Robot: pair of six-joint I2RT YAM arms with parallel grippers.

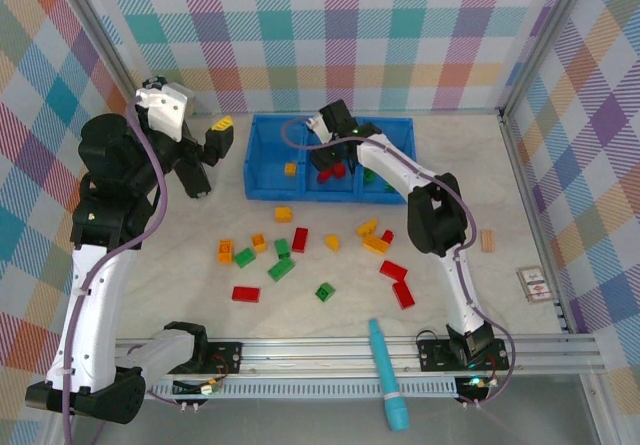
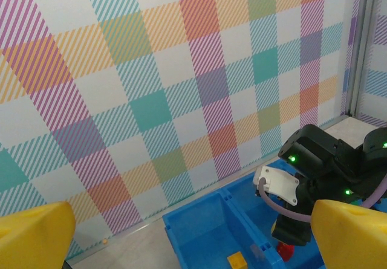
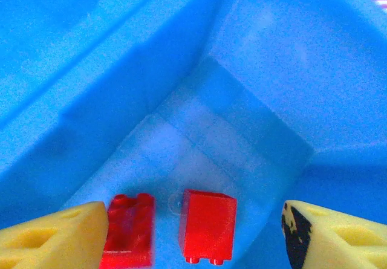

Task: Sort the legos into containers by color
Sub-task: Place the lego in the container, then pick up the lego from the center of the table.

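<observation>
Top external | long blue plastic three-compartment tray (image 1: 252, 165) far centre: few pieces sorted; most red, green and orange-yellow studded plastic bricks (image 1: 300, 240) loose on worktop (image 1: 290, 315) | right claw (image 1: 326, 165) apart over middle compartment, two red bricks (image 3: 207, 225) lying beneath, ungripped | left claw (image 1: 215, 137) wide apart, empty, raised far left | right compartment partly hidden by right arm (image 1: 400, 170)

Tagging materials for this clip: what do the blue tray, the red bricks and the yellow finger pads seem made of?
Blue tray: moulded plastic, smooth, soft sheen. Red bricks: hard glossy plastic, crisp edges. Yellow finger pads: matte, likely rubber or foam; unclear.
</observation>
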